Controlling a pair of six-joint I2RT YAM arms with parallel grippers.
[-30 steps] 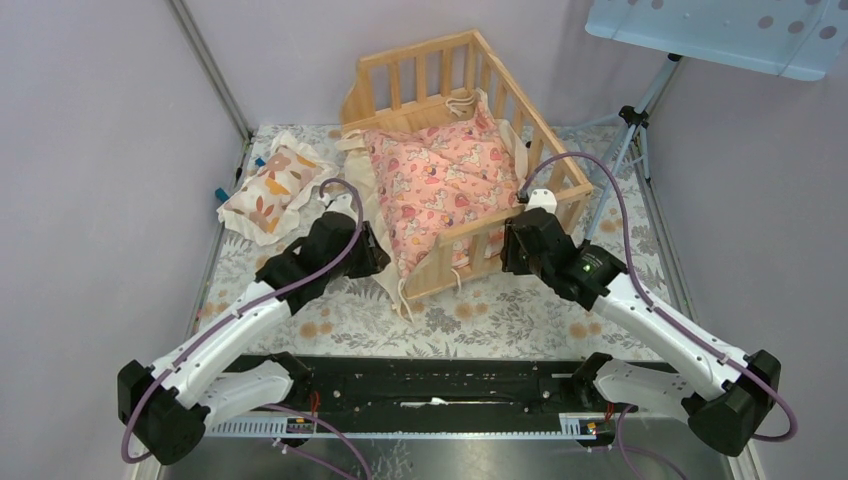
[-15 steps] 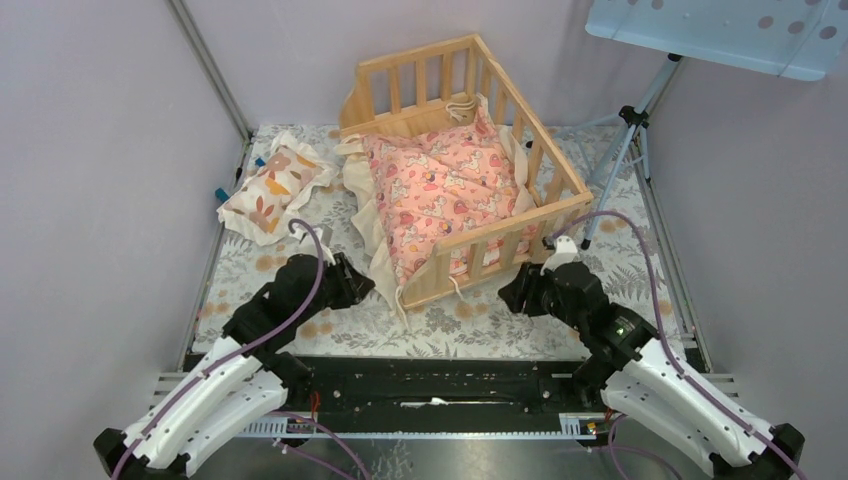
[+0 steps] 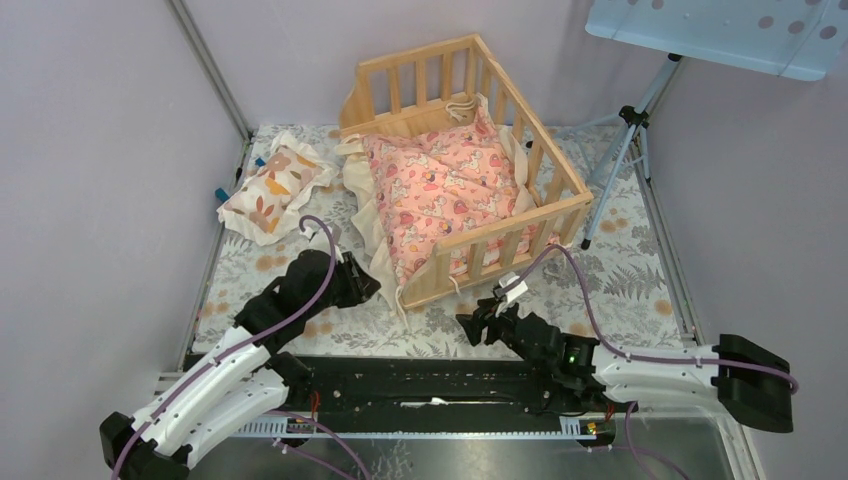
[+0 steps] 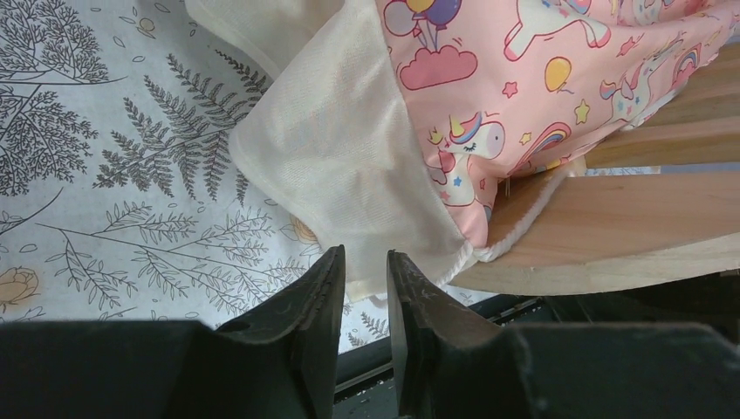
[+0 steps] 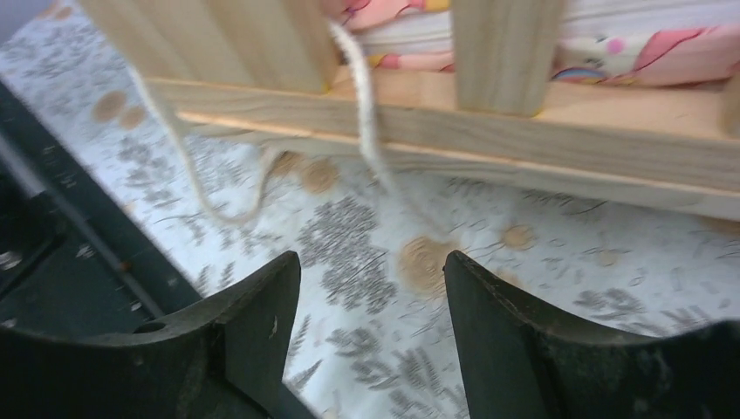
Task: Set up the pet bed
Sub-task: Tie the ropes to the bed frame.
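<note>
Wooden pet bed [image 3: 512, 224] stands in the upper middle of the overhead view on the floral worktop [image 3: 630, 295], its open side toward the left of the frame and its back rail toward the top. A pink unicorn-print cushion [image 3: 440, 185] lies inside it, rumpled, with the cream ruffle [image 4: 340, 166] spilling over the open edge onto the worktop. A small cream pillow [image 3: 272, 183] with orange leaves sits apart at the upper left.

The left arm's fingers [image 4: 325, 305] hover just left of the bed's lower-left corner, almost together with only a slim gap. The ruffle's corner hangs at the top of that gap, and nothing appears to be pinched. The right arm's fingers [image 5: 262, 323] are spread wide, low over the worktop below the bed's front rail, holding nothing. A cream cord [image 5: 366, 131] dangles from that rail onto the worktop ahead of them.
</note>
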